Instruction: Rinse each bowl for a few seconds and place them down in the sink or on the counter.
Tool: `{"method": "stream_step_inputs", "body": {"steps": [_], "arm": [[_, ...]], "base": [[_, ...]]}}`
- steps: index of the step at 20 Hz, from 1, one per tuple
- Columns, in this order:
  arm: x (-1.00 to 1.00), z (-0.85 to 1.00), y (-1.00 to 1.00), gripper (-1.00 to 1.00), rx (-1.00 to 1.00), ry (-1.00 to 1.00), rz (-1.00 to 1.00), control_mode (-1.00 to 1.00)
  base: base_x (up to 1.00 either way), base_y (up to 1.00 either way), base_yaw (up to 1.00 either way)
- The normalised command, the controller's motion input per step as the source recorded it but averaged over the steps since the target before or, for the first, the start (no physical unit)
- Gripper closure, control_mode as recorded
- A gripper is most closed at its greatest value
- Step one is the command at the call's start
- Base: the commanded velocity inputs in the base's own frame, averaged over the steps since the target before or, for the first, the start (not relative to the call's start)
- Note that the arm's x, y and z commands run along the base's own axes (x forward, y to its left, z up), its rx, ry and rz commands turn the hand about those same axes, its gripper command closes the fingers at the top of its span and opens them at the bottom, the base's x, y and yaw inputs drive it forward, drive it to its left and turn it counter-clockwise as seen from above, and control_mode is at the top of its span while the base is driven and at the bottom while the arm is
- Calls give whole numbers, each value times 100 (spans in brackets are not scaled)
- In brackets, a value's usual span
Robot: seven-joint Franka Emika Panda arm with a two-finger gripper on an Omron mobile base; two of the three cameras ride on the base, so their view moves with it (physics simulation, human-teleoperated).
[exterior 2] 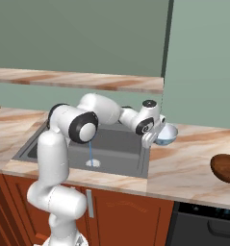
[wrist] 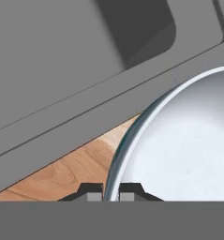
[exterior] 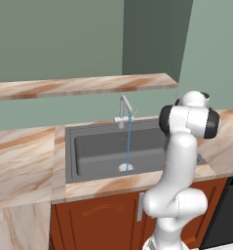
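Observation:
A pale blue-grey bowl (exterior 2: 168, 134) with a lighter inside hangs by its rim from my gripper (exterior 2: 155, 138), just right of the sink (exterior 2: 117, 142) and over the counter (exterior 2: 184, 166). In the hand view my gripper (wrist: 111, 194) is shut on the thin rim of the bowl (wrist: 188, 140), one fingertip on each side. Beyond it lie the marble counter (wrist: 66, 168) and the grey sink (wrist: 62, 56). I cannot tell whether the bowl touches the counter. From the faucet (exterior: 124, 110) a thin stream of water (exterior: 128, 141) falls into the sink (exterior: 96, 149) onto the drain.
A dark brown rounded thing (exterior 2: 225, 168) lies on the counter at the far right. A marble shelf plank (exterior: 84, 85) runs along the wall above the sink. My own arm arches over the right side of the basin. Wooden cabinet fronts (exterior 2: 131, 214) stand below.

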Motion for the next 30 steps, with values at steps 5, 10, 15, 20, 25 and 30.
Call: {"method": "stream_step_inputs", "body": {"steps": [5,10,15,20,25,30], "arm": [[14,-30,-12,100,0,0,0,-100],[14,-29,-12,100,0,0,0,-100],[10,-25,-8,-100,0,0,0,-100],[0,7,-10,-100,1,-1,0,-100],[-5,15,-6,-100,1,0,0,-100],[-9,33,0,-100,0,0,-3,-100]], "base": [[0,0,0],[0,0,0],[0,0,0],[0,0,0],[0,0,0],[0,0,0]]}}
